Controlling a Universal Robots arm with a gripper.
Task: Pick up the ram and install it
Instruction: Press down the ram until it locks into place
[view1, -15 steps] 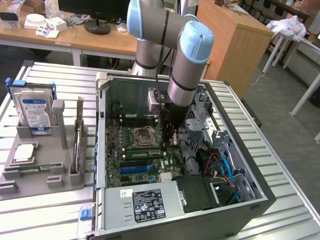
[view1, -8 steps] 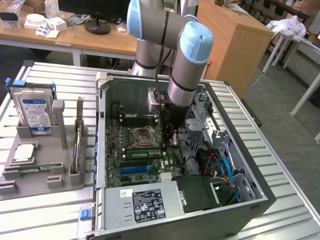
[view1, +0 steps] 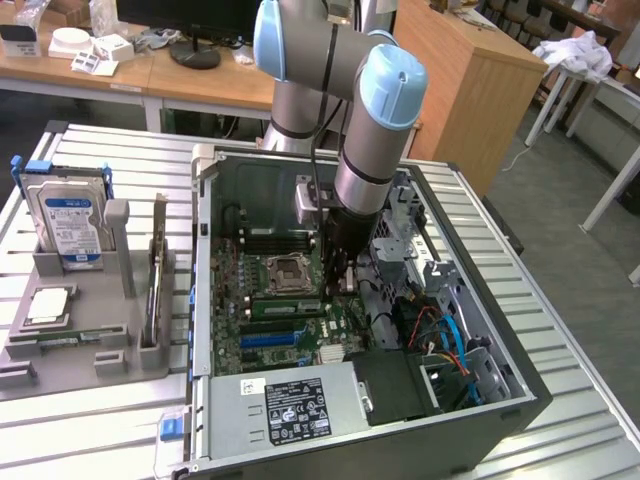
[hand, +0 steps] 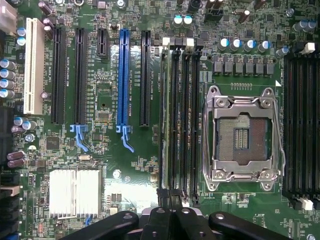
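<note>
The ram (view1: 285, 307) is a long thin green stick standing on edge in a memory slot of the motherboard, between the empty processor socket (view1: 285, 272) and the blue expansion slot. The wrist view shows it as a narrow pale edge (hand: 163, 120) in the slot bank's outermost slot, on the blue slot's (hand: 123, 75) side. My gripper (view1: 340, 285) reaches down into the open computer case, over one end of that slot bank. Its black fingers (hand: 172, 215) are shut together with nothing between them. I cannot tell whether they touch the ram.
The case's metal walls (view1: 480, 420) enclose the board; drive cages and coloured cables (view1: 445, 335) crowd the exterior view's right. A grey fixture tray (view1: 80, 355) at the exterior view's left holds a silver hard drive (view1: 70, 215) and a square processor chip (view1: 48, 305).
</note>
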